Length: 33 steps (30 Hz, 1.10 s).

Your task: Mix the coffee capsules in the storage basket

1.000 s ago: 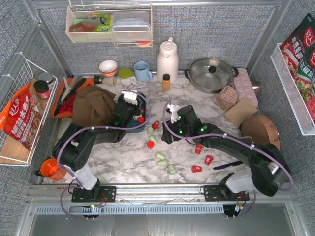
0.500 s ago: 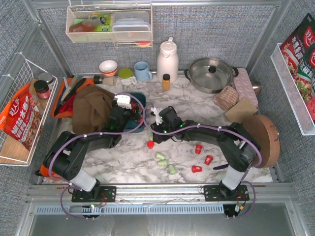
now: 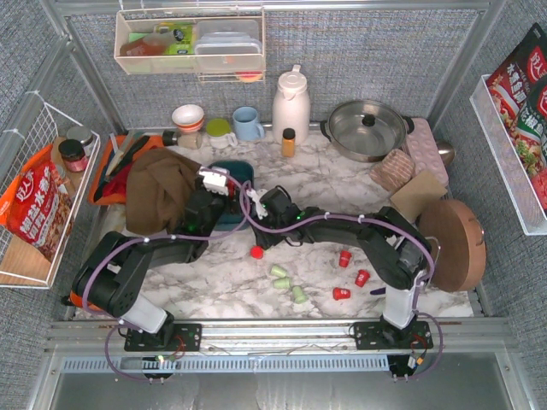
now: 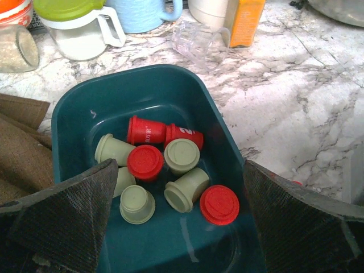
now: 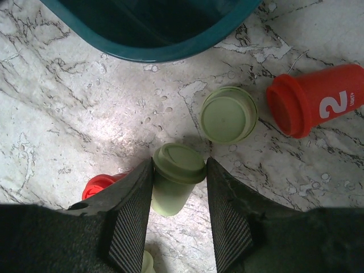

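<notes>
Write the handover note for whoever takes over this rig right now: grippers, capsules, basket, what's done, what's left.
Left gripper: open, holding nothing, above the storage basket.
Right gripper: shut on a green capsule, just outside the basket.
Done: about nine red and green capsules lie together in the basket.
Left: bring in the held one, then the loose capsules scattered on the marble table, both colours, some near the basket and some in front of the right arm.

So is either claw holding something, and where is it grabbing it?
The right claw pinches a green coffee capsule by its sides, just under the lid. The left claw hangs open above the storage basket, holding nothing.
</notes>
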Motion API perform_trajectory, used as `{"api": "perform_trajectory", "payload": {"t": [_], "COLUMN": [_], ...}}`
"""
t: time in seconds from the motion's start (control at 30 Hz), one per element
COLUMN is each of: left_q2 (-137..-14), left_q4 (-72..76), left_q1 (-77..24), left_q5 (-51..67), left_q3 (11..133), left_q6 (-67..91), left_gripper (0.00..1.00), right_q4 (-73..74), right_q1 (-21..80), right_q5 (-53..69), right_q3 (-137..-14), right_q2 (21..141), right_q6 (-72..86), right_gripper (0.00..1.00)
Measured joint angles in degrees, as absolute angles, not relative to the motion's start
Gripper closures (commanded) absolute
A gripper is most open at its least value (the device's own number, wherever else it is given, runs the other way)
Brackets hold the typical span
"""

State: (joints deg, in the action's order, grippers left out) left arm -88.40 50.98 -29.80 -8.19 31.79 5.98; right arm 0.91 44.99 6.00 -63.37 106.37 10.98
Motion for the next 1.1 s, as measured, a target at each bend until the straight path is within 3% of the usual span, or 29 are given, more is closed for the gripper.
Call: {"api": "perform_trajectory", "payload": {"t": [0.1,0.43,0.8,1.1], "left_q2": [-88.44,-88.51,-95.13,-99.63], "left_q4": [52.66,60.34,81.38,90.8], "left_q1": [-29.8,-30.5,-36.45,-43.35], "left_q5": [-6.52,2.39,22.46,30.06], "left_q3": [30.79,27.44,18.41,23.07], "left_q6": [5.15,0.32,-14.7,-21.21], "left_gripper": [0.01,0.01,0.01,0.01], "right_q4": [0.97,4.01,5.54,4.27], "right_q1": [45.01,44.6,40.91,39.66], "right_q5": [5.5,3.51,-0.51,-1.19], "right_q3": [-63.33,-59.86,-52.99,-48.21], "right_q2": [106.34,97.86,77.06,67.2], "right_q6": [10.81,10.61,11.62,13.28], "right_gripper": [0.64,0.64,0.64,0.64]}}
